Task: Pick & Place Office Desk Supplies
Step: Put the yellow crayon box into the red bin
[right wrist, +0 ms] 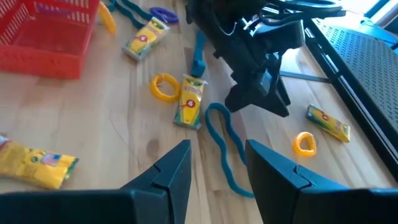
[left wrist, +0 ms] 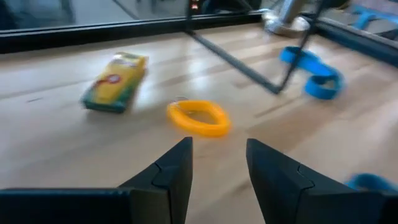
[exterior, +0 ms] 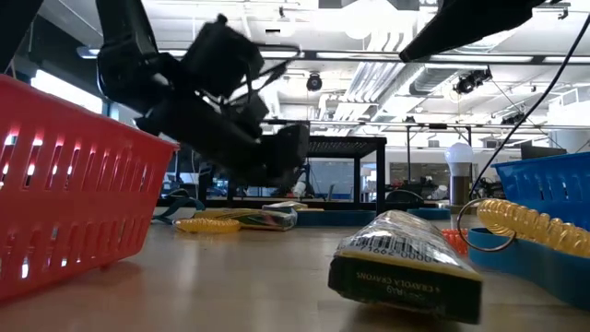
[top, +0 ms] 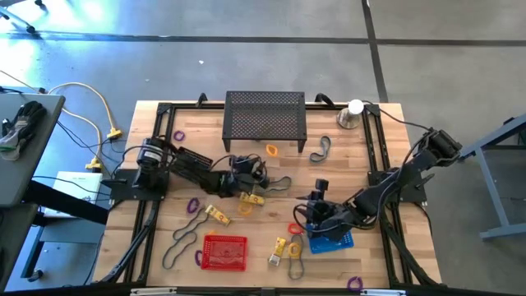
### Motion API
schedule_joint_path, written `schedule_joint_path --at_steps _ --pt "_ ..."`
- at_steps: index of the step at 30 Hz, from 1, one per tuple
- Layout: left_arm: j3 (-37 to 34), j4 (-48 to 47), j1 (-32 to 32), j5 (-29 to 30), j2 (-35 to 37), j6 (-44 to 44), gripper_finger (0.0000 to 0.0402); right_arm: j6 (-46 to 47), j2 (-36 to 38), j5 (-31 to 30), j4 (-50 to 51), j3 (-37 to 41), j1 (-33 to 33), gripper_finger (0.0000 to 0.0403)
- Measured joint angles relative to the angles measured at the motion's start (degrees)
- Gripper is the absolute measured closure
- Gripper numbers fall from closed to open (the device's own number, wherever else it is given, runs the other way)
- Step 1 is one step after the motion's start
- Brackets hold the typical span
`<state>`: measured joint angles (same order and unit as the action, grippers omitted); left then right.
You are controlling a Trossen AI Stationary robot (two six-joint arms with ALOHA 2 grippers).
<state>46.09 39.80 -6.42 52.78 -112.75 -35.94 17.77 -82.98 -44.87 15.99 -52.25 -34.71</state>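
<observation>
You have a large black mesh stand point(top: 265, 116) sitting at the middle of the table's far edge, and a silver cone with a white ball point(top: 352, 113) just beside it toward the far right corner. Your red basket point(top: 224, 252) rests near the middle of the near edge, with the blue basket point(top: 332, 239) well apart from it toward the near right. Off the table's left edge, a yellow cable point(top: 97, 112) trails across the grey floor.

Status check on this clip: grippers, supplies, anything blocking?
Left gripper open, empty, low over table centre facing an orange ring. Right gripper open, empty, above the blue basket. Supplies scattered; red basket looks empty. Nothing blocking.
</observation>
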Motion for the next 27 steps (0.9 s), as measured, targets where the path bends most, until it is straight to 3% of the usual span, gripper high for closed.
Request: schedule_joint_path --at_steps 4,10,15,23,27 --pt "0.0 3.77 -0.11 -0.32 -3.63 0.67 0.0256 -0.82 0.0 -0.12 1.05 0.0 0.06 0.0263" --pt "0.03 10.83 0.05 5.51 -6.33 5.95 0.0256 -1.49 0.02 -0.02 1.83 0.0 0.08 0.0263" --pt "0.01 10.83 3.66 -0.78 -6.37 5.95 0.0256 -1.04 0.02 0.02 3.92 0.0 0.08 0.0263" --pt "0.06 12.93 6.9 -3.61 -9.18 6.08 0.0256 -0.98 0.04 0.03 4.97 0.0 0.08 0.0263" --pt "0.08 18.36 6.89 -2.92 -12.58 10.9 0.0256 -0.88 0.04 0.05 5.69 0.0 0.08 0.0263"
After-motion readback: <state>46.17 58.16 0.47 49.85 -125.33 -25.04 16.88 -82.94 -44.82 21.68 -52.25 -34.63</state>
